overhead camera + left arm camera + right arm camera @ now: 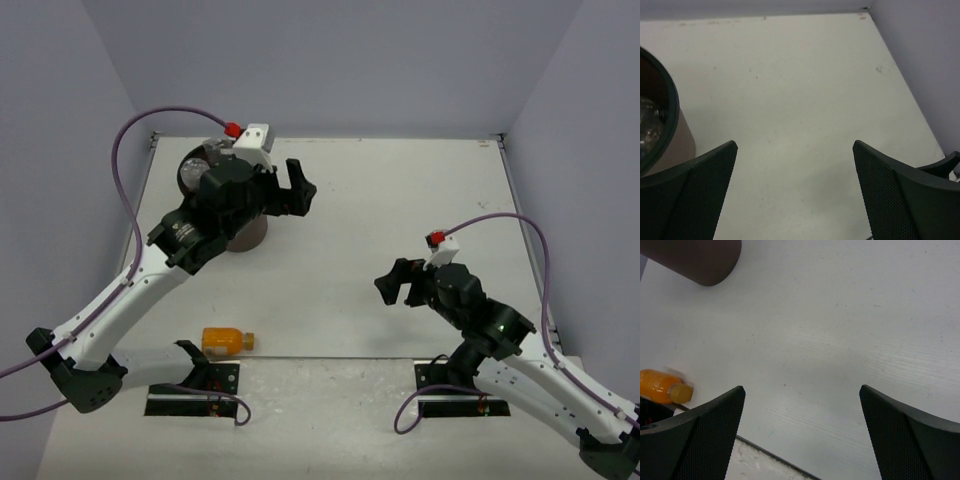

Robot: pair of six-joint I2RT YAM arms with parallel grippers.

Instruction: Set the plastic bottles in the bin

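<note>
The dark brown bin stands at the far left, mostly hidden under my left arm. Its black rim and clear bottles inside show in the left wrist view; its base shows in the right wrist view. An orange-filled bottle lies on its side near the front edge, also seen in the right wrist view. My left gripper is open and empty, just right of the bin. My right gripper is open and empty over the table's right half. The other bottles are in the bin.
The table's front edge runs between the two arm bases. Purple cables loop from both arms. Grey walls close in the table at the back and sides.
</note>
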